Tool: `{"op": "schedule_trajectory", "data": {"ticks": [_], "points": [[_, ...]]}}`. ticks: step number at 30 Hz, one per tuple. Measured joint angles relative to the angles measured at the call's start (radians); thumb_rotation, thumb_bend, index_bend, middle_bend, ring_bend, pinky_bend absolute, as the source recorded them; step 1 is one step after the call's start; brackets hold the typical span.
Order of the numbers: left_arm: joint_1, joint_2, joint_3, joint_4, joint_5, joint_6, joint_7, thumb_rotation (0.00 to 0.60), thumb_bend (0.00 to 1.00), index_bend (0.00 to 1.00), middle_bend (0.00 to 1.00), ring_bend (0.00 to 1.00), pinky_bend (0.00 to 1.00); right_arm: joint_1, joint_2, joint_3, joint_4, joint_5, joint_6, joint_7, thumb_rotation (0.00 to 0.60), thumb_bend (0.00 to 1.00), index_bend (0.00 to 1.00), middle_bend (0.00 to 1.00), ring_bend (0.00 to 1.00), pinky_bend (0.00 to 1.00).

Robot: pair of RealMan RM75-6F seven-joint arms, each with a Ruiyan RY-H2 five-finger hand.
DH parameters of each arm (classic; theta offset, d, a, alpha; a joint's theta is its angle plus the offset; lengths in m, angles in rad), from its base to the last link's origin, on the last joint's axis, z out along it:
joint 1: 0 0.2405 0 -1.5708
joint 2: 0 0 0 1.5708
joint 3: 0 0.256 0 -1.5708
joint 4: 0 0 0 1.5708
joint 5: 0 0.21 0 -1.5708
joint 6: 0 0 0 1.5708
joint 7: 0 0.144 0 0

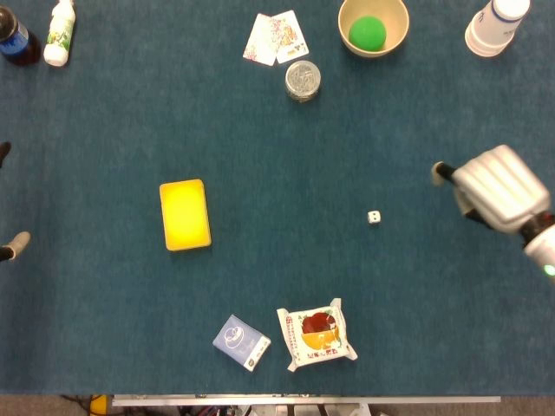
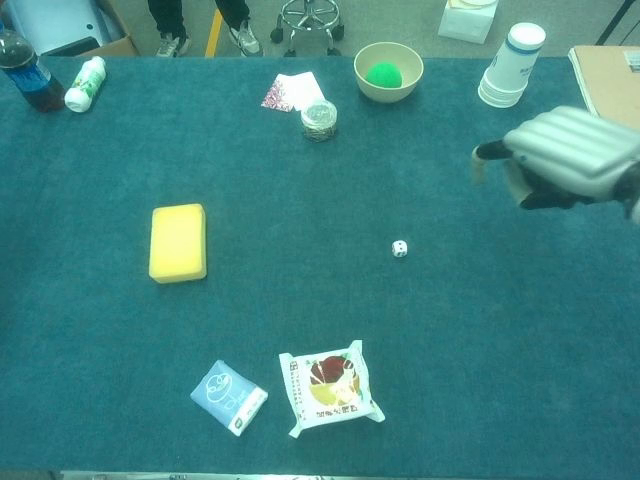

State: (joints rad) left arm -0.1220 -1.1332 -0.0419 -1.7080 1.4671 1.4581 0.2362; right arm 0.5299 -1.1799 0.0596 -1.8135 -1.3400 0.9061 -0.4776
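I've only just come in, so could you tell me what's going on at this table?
The right robot hand hovers over the blue table, holding nothing, with the small white die nearest to it. Only fingertips of the left robot hand show at the left edge, touching nothing. The yellow sponge and snack packet lie untouched.
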Motion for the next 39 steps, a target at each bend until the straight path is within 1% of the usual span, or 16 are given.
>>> {"op": "schedule_trajectory", "data": {"ticks": [5,8,13,21,30,39], "points": [[-0.003,0.000,0.000,0.006,-0.002,-0.008,-0.007,0.600,0.00,0.08,0.00,0.00,0.04,0.093,-0.041,0.012,-0.012,0.122,-0.110,-0.088,0.600,1.00,0.42,1.00,0.95,1.00],[-0.003,-0.001,0.001,0.009,-0.003,-0.010,-0.013,0.600,0.00,0.08,0.00,0.00,0.04,0.147,-0.075,0.018,-0.009,0.187,-0.145,-0.128,0.600,1.00,0.42,1.00,0.99,1.00],[0.001,0.001,0.002,0.013,-0.006,-0.007,-0.025,0.600,0.00,0.08,0.00,0.00,0.04,0.213,-0.138,0.026,0.023,0.251,-0.175,-0.147,0.600,1.00,0.42,1.00,1.00,1.00],[0.007,0.000,0.004,0.027,-0.014,-0.008,-0.042,0.600,0.00,0.08,0.00,0.00,0.04,0.259,-0.186,0.006,0.067,0.272,-0.198,-0.116,0.600,1.00,0.42,1.00,1.00,1.00],[0.010,-0.001,0.004,0.030,-0.012,-0.004,-0.043,0.600,0.00,0.08,0.00,0.00,0.04,0.286,-0.207,-0.037,0.088,0.273,-0.208,-0.101,0.600,1.00,0.42,1.00,1.00,1.00],[0.016,-0.003,0.008,0.037,-0.015,-0.001,-0.050,0.600,0.00,0.08,0.00,0.00,0.04,0.305,-0.226,-0.079,0.110,0.297,-0.207,-0.102,0.600,1.00,0.42,1.00,1.00,1.00]]}}
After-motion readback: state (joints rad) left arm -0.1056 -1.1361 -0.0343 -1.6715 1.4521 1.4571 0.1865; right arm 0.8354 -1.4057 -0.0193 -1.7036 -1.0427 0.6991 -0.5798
